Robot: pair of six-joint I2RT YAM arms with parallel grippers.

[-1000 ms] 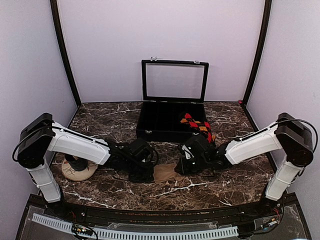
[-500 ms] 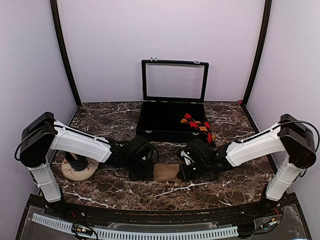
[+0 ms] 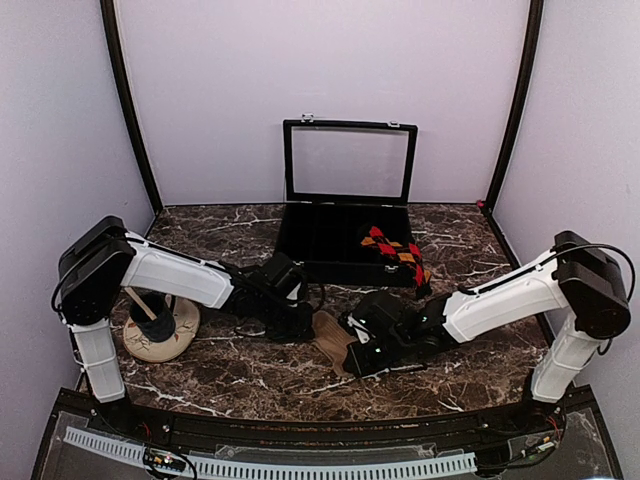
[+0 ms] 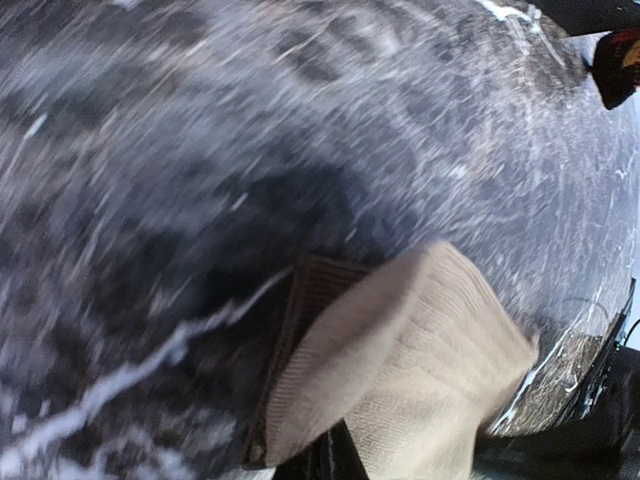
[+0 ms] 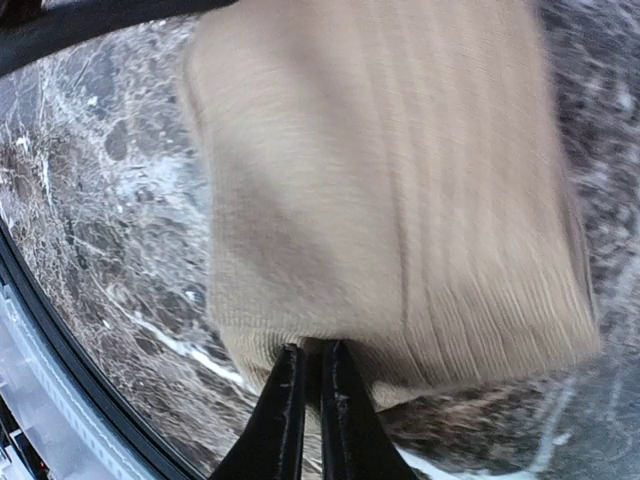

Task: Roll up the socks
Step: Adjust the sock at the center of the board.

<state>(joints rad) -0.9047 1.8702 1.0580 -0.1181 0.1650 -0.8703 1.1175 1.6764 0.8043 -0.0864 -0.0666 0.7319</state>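
Top external: left gripper and right gripper are both clamping the tan sock in front of the black case.

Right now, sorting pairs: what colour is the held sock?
Tan ribbed sock; right wrist view shows best.

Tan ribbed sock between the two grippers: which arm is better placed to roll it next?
Probably the right. The right gripper is pinched shut on the edge of the tan ribbed sock, which spreads out before it. The left gripper barely shows its hold in its wrist view.
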